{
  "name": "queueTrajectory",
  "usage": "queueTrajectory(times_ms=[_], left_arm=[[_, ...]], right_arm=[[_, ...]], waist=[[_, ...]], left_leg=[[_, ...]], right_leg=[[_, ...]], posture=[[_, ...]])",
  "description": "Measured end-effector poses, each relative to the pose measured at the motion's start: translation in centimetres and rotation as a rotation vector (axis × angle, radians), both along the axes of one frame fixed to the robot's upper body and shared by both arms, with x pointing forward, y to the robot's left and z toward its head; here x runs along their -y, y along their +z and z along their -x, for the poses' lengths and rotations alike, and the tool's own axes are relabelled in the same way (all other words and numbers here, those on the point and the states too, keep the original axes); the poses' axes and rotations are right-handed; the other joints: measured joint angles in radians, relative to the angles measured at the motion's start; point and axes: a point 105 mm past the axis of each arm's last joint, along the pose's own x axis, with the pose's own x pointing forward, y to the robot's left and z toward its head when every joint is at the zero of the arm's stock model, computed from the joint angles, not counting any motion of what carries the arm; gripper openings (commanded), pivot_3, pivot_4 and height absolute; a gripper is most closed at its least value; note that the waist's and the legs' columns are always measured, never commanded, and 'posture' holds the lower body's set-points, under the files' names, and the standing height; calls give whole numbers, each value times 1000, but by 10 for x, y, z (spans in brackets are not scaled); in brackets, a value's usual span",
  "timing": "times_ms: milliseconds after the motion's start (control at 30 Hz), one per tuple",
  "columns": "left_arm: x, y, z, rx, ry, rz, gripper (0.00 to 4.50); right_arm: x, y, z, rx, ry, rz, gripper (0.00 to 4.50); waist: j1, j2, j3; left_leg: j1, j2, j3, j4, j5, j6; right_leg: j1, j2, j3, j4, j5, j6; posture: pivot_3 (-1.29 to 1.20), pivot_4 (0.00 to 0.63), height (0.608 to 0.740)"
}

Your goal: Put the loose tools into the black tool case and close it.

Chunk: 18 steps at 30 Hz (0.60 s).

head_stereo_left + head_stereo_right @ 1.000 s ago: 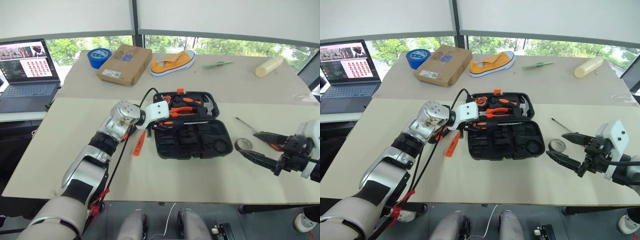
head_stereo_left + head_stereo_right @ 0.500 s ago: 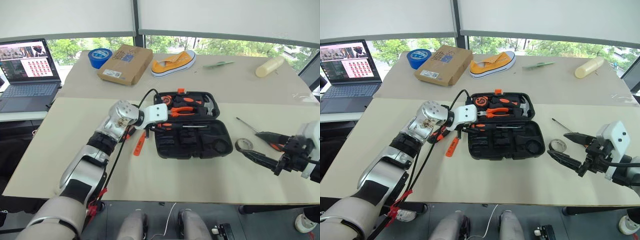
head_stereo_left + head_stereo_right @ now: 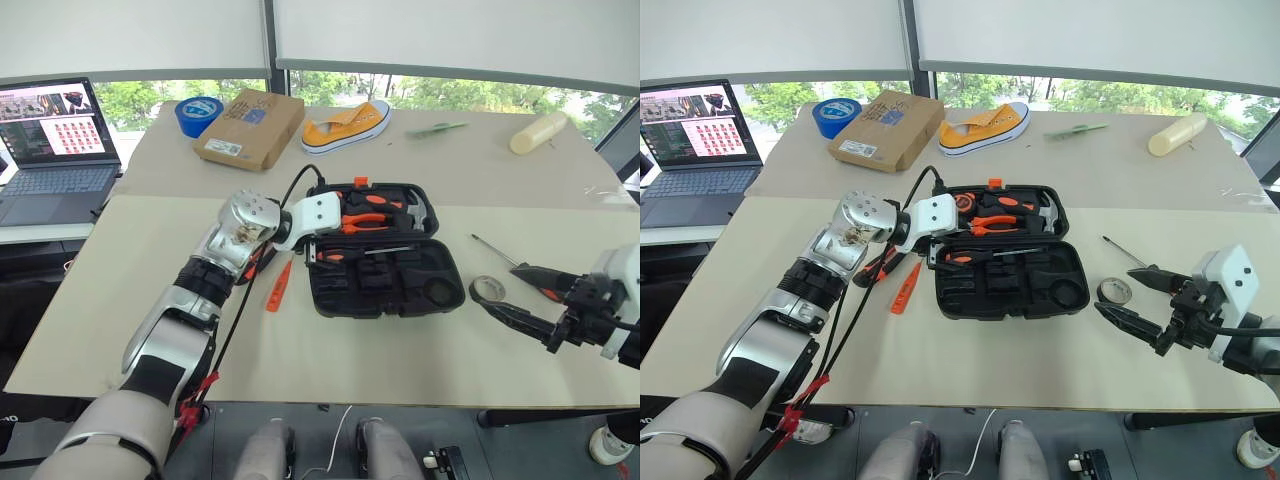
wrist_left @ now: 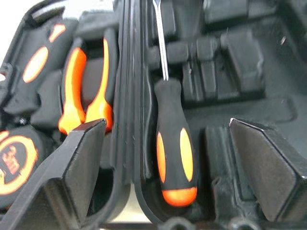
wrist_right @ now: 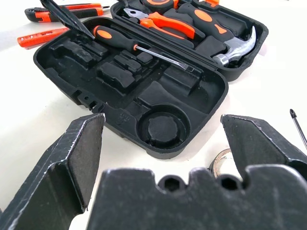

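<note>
Black tool case (image 3: 385, 250) lies open on the counter (image 3: 330, 350), roughly centre. One long screwdriver (image 4: 175, 153) now sits in its slot in the near half, right by the hinge, shaft running along the case. A second ago the left hand (image 4: 168, 158) was down at the case's left end, nearly closed on that screwdriver; now its fingers are spread wide either side of the handle, not touching it, and it has lifted slightly. So: screwdriver released, one tool placed.

Still loose: slim orange tester (image 3: 278, 285) and utility knife (image 3: 880, 266) just left of the case under the left arm, tape roll (image 3: 487, 289) and second screwdriver (image 3: 495, 250) on the counter right of the case. Pliers (image 3: 365, 222) and hammer (image 5: 237, 48) already sit in the far half.

Right hand (image 3: 530, 295) hangs wide open, empty, beside the tape roll, same place as before.

Task looks early; four tools to go, lid not shut. Round slot (image 5: 162, 130) looks meant for the tape.
</note>
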Motion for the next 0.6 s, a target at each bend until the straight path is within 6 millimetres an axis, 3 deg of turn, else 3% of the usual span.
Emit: queueTrajectory(times_ms=[300,600], left_arm=[[22,-18,-2,-6,-5,-4,200],[34,-30,-3,41,-22,-41,87]], right_arm=[[-3,-1,-3,-2,8,6,4500],[-4,-3,-3,-7,13,7,4500]], waist=[[0,0,0],[4,0,0]], left_leg=[[0,-2,0,0,0,0],[1,-3,0,0,0,0]], right_leg=[[0,0,0,0,0,0],[1,-1,0,0,0,0]], posture=[[0,150,735],[0,150,735]])
